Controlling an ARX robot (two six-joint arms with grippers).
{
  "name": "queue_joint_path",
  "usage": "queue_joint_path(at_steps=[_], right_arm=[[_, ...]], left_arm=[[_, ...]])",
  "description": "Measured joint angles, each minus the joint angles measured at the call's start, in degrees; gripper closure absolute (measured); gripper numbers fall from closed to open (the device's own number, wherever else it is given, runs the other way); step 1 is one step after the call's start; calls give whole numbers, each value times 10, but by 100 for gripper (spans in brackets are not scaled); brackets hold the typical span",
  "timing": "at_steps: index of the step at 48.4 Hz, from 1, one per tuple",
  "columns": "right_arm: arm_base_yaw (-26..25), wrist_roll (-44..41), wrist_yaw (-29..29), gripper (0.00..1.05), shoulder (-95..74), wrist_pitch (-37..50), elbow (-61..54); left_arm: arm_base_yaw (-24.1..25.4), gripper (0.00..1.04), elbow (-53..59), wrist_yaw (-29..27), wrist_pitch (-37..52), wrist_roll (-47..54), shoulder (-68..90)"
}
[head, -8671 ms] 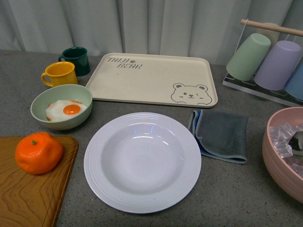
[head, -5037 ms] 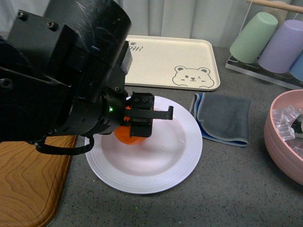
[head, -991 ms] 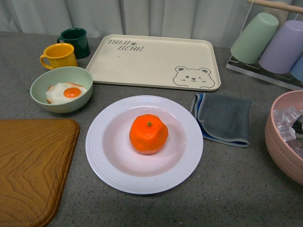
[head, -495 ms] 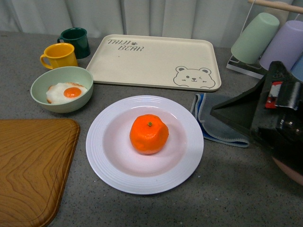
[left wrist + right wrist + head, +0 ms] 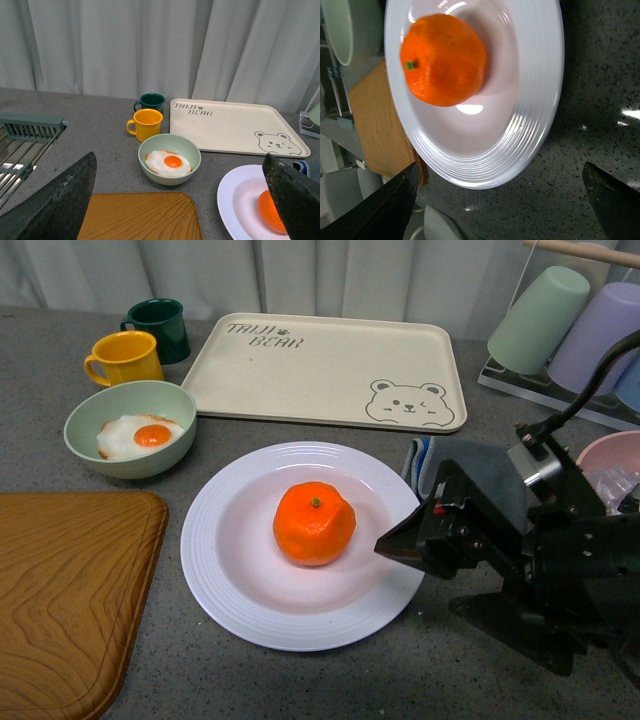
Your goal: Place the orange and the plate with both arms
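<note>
Front view: rim grasp, level lift

The orange [image 5: 314, 523] sits centred in the plate [image 5: 232, 592]. The right claw [image 5: 396, 543], spread and empty, points at the plate's right rim. Slide one finger under the rim, clench, lift level: a tilt would likely roll the orange. Left claw [image 5: 179, 156]: released, well apart.

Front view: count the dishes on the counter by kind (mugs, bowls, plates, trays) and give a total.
Mugs: 2, dark green mug and yellow mug
Bowls: 2, pale green bowl and pink bowl
Plates: 1, white plate
Trays: 1, bear tray
Total: 6
</note>
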State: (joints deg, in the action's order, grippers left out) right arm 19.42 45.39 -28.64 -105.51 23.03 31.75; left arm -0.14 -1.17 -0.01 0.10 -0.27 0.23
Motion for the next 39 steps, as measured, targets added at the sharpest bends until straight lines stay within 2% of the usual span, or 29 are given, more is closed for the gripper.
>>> queue_joint_path(at_steps=[14, 39], right_arm=[[9, -5, 0, 9, -66, -21, 53], [22, 61, 7, 9, -157, -36, 159]], left_arm=[[0, 7, 0, 0, 0, 0, 0], [0, 7, 0, 0, 0, 0, 0]])
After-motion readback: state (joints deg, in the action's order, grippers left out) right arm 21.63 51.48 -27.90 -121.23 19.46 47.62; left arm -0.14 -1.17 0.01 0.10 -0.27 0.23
